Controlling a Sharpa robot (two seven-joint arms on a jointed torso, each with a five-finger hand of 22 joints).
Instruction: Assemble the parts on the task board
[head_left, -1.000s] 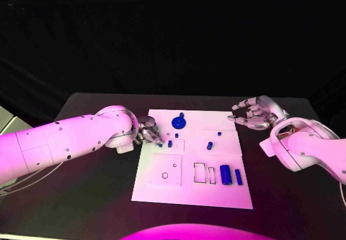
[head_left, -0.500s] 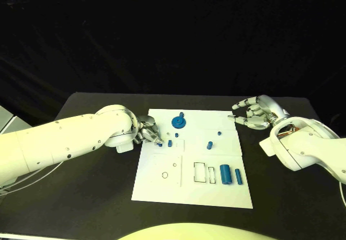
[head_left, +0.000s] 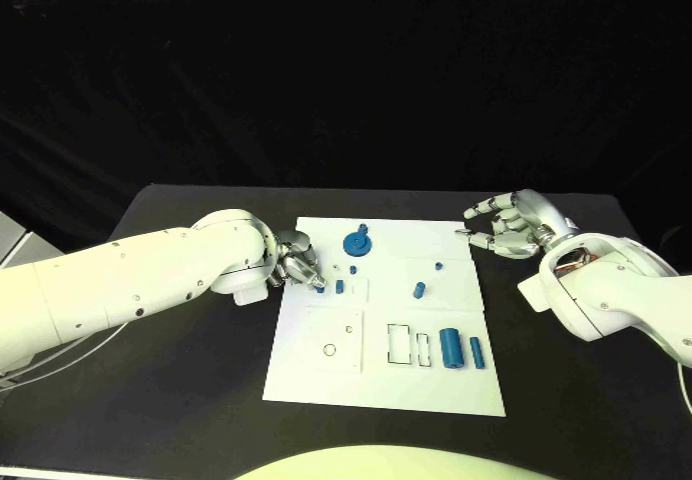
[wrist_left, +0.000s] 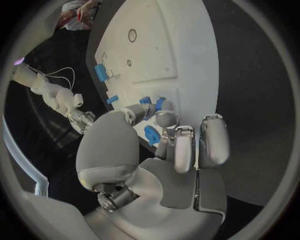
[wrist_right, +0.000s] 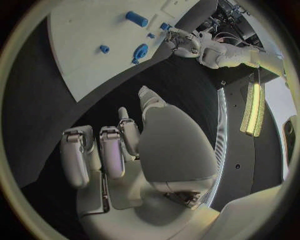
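The white task board (head_left: 387, 385) lies mid-table. My left hand (head_left: 299, 265) rests at its left edge and pinches a small blue part (wrist_left: 152, 135) between thumb and finger. Two small blue pegs (head_left: 339, 286) stand just past its fingertips (wrist_left: 165, 117). A blue gear-like part (head_left: 356, 243) sits at the board's far side, and two more pegs (head_left: 418, 291) lie towards its right. A thick blue cylinder (head_left: 451, 348) and a slim one (head_left: 476, 351) lie beside the rectangular slots. My right hand (head_left: 505, 225) hovers over the table beyond the board's far right corner, its fingers loosely bent around nothing.
Outlined slots (head_left: 398, 343) and a round hole (head_left: 330, 350) mark the board's near half. The black table (head_left: 188, 400) surrounds the board. My left forearm (head_left: 130, 285) lies across the table's left side, and my right forearm (head_left: 613, 295) across its right.
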